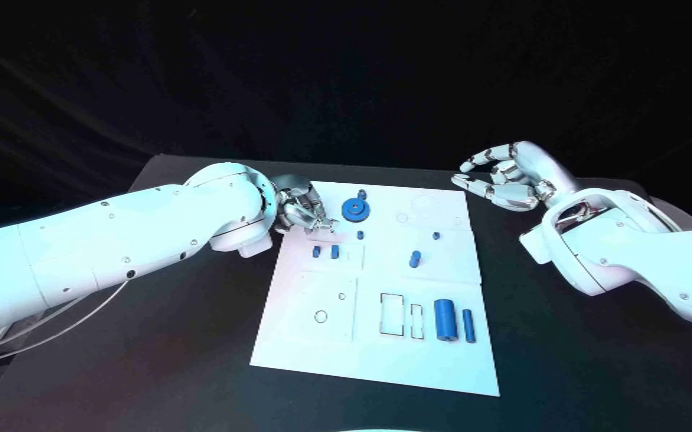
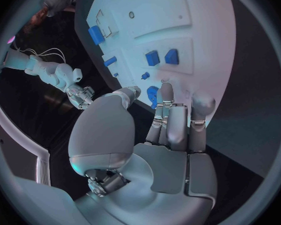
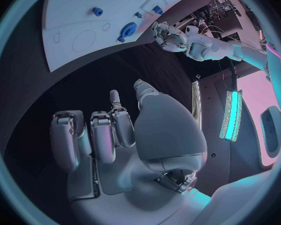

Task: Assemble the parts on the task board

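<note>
Near the upper left corner of the white board [image 1: 310, 337], the left hand [image 1: 299, 206] reaches in with its fingertips just left of a round blue wheel [image 1: 355, 212] — it is opening above the board, not touching the wheel. Other blue pieces lie across the board: two small blocks [image 1: 326, 251] at middle left, two cylinders [image 1: 456, 321] at lower right. At the upper right of the frame, off the board, the right hand [image 1: 509, 177] is held with its fingers curled in, empty.

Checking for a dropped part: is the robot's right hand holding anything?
No. The right hand is empty, fingers curled in on nothing, off the task board over the black table.
</note>
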You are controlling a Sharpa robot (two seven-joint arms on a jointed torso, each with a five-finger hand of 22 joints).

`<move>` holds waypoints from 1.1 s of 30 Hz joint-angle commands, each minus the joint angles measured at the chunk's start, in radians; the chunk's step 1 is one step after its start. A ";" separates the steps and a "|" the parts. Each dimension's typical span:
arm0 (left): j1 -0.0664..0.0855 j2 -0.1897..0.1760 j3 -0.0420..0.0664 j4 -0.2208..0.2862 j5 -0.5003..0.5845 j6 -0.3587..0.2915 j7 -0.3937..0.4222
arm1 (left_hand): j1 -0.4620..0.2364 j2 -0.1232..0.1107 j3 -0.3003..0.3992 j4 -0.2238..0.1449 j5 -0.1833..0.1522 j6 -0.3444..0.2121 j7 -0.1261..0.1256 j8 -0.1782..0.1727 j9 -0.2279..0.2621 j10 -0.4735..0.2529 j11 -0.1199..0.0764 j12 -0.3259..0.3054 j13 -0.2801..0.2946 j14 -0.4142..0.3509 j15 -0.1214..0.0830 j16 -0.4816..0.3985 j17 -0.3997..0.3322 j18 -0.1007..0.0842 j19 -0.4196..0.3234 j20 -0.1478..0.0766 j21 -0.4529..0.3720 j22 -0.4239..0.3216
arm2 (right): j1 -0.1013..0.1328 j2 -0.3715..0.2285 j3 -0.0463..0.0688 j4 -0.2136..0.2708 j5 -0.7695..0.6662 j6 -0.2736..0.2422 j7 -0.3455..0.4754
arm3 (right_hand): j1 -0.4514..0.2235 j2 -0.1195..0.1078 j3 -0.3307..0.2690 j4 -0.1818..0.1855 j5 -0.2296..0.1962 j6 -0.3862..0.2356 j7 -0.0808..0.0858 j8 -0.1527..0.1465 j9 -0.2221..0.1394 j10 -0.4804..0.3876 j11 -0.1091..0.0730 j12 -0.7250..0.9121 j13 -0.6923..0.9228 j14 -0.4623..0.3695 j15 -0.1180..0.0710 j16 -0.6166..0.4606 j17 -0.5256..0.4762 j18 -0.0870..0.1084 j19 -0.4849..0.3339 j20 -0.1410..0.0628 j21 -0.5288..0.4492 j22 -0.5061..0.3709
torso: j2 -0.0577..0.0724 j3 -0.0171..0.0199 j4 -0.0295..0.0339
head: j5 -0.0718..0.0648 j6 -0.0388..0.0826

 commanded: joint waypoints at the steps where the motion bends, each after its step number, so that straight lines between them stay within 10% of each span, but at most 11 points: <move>1: 0.001 0.002 0.001 0.010 0.029 -0.146 0.151 | 0.043 -0.005 -0.006 -0.001 0.006 -0.033 0.017 -0.008 -0.010 -0.049 0.016 -0.031 -0.026 -0.051 0.014 -0.062 -0.076 0.021 -0.059 0.015 -0.072 -0.079 | -0.001 0.000 0.000 0.000 -0.005 -0.004 0.007 | -0.009 0.002 -0.007 0.000 0.004 0.002 -0.001 0.003 0.001 -0.003 -0.006 -0.005 0.101 0.087 -0.008 -0.005 0.192 0.004 0.062 -0.005 -0.007 0.219 | 0.000 -0.0002 0.0004 | -0.001 0.001; 10: -0.005 0.036 -0.018 0.016 -0.147 -0.201 0.318 | 0.278 -0.027 0.063 -0.069 0.000 -0.055 0.033 -0.014 -0.060 -0.157 0.038 -0.121 -0.119 -0.174 0.036 -0.175 -0.240 0.042 -0.147 0.037 -0.179 -0.186 | -0.001 0.001 0.000 -0.001 -0.005 -0.003 0.009 | -0.010 0.003 -0.007 0.000 0.005 0.002 -0.001 0.002 0.001 -0.004 -0.006 -0.006 0.100 0.086 -0.008 -0.006 0.190 0.005 0.060 -0.005 -0.010 0.217 | 0.000 -0.0015 0.0004 | -0.008 0.006; 33: -0.050 0.152 -0.042 -0.114 -0.468 -0.167 0.350 | 0.330 -0.055 0.043 -0.081 -0.002 -0.043 0.015 -0.092 -0.194 -0.209 0.052 -0.254 -0.286 -0.199 0.046 -0.156 -0.329 0.027 -0.097 0.050 -0.102 -0.087 | -0.002 0.004 0.000 -0.001 -0.004 -0.001 0.012 | -0.010 0.003 -0.007 0.000 0.005 0.001 -0.001 0.002 0.001 -0.009 -0.006 -0.011 0.095 0.085 -0.008 -0.007 0.186 0.006 0.057 -0.005 -0.015 0.214 | 0.005 -0.0010 -0.0027 | -0.017 0.008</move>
